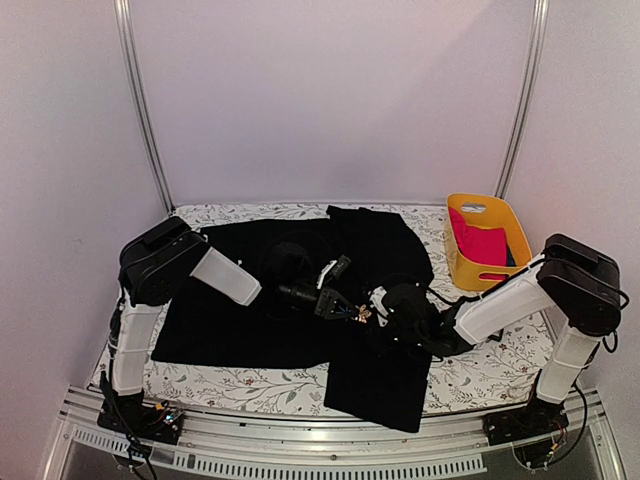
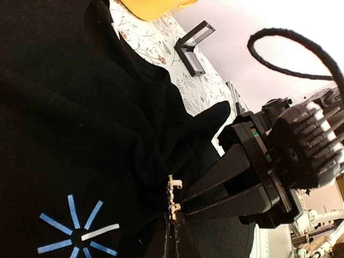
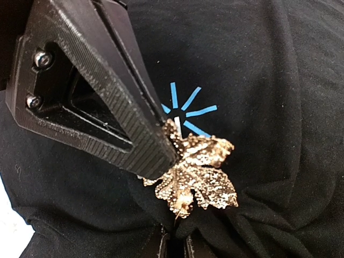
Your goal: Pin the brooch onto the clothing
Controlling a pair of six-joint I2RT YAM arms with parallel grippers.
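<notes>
Clothing: the black shirt [image 1: 240, 320] lies spread over the flower-patterned table cover [image 1: 260, 385], sleeves out to the sides, and is bunched into folds at the chest where both arms meet
Print: a light-blue asterisk [image 3: 183, 107] shows on the chest, just above the ornament in the right wrist view
Brooch: the pale gold leaf-shaped brooch [image 3: 199, 172] sits on the gathered chest fabric, right beside the print, with its textured face towards the right wrist camera
Left gripper: the left gripper [image 3: 158, 161] comes in from the left with its jaws fully together; the tip touches the brooch's left edge and the cloth under it, and I cannot tell whether it pinches anything
Right gripper: the right gripper [image 2: 181, 207] reaches in from the right, its jaws drawn to a thin gap with a fold of the shirt below the brooch between the fingertips, so it has hold of the cloth
Basket: a yellow basket [image 1: 462, 262] stands at the far right of the table, right beside the right arm, with a bright pink garment [image 1: 482, 245] inside
Frame: a small black square frame [image 2: 194, 45] lies on the table cover beyond the shirt's edge
</notes>
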